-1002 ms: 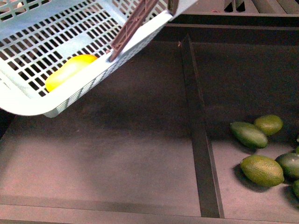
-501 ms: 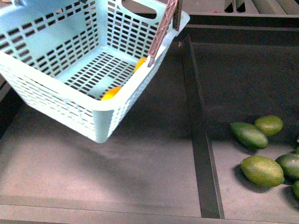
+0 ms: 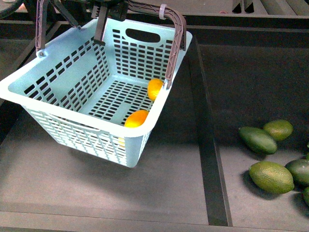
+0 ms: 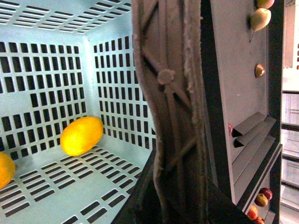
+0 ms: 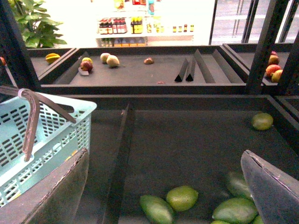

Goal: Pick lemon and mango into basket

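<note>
Basket (image 3: 72, 92) now swung level vs. tilted earlier, left claw (image 3: 108, 6) clamping its handle (image 3: 164, 14) so lemon (image 3: 155, 89) & mango (image 3: 137, 119) stay inside; right claw (image 5: 163, 186) wide open, empty.

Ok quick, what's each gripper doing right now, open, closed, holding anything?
Left gripper: shut on the basket handle.
Right gripper: open, holding nothing.

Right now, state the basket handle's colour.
Brown, ribbed; the handle on the mint-teal basket shows best in the front view.
</note>
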{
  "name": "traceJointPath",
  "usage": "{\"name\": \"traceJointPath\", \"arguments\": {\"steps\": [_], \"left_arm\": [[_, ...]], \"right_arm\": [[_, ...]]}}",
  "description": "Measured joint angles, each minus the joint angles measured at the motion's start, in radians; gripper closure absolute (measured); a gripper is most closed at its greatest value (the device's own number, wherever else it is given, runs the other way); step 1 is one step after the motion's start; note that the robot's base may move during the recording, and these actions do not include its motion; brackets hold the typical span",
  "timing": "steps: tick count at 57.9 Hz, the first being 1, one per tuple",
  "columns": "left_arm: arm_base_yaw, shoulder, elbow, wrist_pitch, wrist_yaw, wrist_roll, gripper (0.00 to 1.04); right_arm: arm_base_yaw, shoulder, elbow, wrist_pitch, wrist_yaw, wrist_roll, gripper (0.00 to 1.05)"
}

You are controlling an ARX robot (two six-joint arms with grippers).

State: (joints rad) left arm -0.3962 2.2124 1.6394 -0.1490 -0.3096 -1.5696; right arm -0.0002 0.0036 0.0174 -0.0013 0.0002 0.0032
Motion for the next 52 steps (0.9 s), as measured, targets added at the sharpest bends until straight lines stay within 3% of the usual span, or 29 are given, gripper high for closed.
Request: {"name": "traceJointPath", "arguments": {"steps": [44,52], "left_arm": [[0.000,0.000,-0.004,0.001,0.000,-0.003,0.98],[0.001,0.000,-0.008,0.001,-0.005,0.002,0.75]], "right_arm": [[0.000,0.000,0.000,0.000,0.000,0.000,0.09],[0.000,0.000,0.000,0.000,0.000,0.000,0.09]]}}
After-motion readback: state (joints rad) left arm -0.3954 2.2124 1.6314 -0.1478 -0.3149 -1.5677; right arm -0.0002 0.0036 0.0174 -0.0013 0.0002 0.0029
